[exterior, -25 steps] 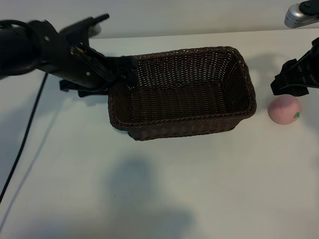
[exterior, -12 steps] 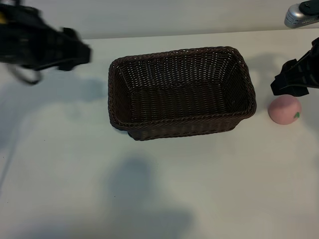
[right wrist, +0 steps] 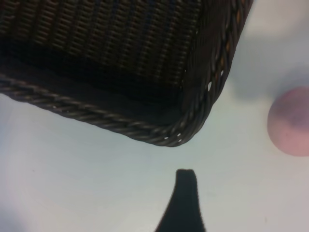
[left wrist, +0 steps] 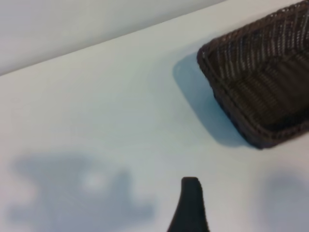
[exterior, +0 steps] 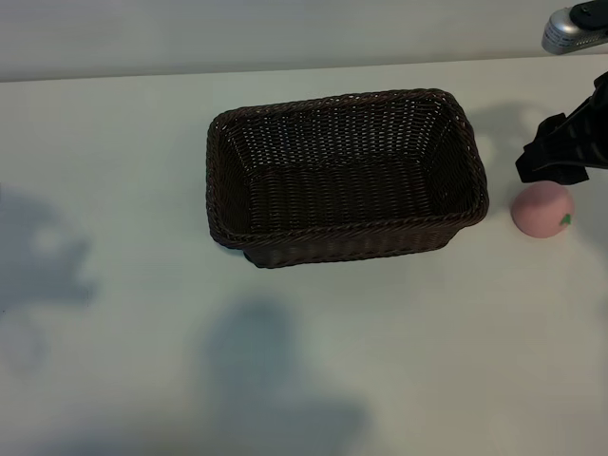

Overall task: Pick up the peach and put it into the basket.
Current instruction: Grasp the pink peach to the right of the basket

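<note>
Centre of table [exterior: 123, 133]: basket [exterior: 347, 176], long rectangle, nothing inside. Peach [exterior: 542, 209] on table at 3 o'clock of basket, just beside its short end, not touching. Right gripper [exterior: 560, 152] hovers at 12 o'clock of peach, close above; fingers closed together, holding nothing; one finger [right wrist: 182, 203] shows in wrist view near basket corner. Left gripper out of exterior view; only one dark finger [left wrist: 190, 205] seen in its wrist view, over bare table, well apart from basket; finger spread: cannot tell.
</note>
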Available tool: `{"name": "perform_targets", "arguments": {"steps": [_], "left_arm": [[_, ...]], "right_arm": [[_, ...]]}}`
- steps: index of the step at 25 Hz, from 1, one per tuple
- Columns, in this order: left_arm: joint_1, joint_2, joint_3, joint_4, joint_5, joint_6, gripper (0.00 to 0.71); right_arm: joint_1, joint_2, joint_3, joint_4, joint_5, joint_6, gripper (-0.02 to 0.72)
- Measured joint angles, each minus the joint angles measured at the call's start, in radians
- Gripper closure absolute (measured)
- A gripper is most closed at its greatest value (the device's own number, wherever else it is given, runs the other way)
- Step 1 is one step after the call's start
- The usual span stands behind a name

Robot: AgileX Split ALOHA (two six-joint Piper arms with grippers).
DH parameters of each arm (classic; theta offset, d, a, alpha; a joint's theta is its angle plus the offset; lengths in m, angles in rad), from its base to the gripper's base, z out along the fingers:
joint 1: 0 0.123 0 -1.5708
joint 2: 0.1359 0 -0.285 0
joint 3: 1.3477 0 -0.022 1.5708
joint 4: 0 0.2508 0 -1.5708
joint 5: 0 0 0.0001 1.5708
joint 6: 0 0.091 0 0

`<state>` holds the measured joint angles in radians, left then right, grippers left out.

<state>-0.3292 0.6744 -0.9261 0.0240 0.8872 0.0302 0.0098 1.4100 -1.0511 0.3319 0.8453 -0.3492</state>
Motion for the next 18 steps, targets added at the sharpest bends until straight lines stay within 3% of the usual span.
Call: {"name": "perform_targets", "arguments": {"steps": [9, 18], "left_arm": [[0.000, -0.266, 0.159, 0.201, 0.178, -0.165, 0.112], [0.000, -0.616, 0.316, 0.191, 0.263, -0.220, 0.113]], "right_arm": [[0.000, 0.000, 0.000, 0.000, 0.000, 0.000, 0.109], [0.000, 0.000, 0.000, 0.000, 0.000, 0.000, 0.109]]}}
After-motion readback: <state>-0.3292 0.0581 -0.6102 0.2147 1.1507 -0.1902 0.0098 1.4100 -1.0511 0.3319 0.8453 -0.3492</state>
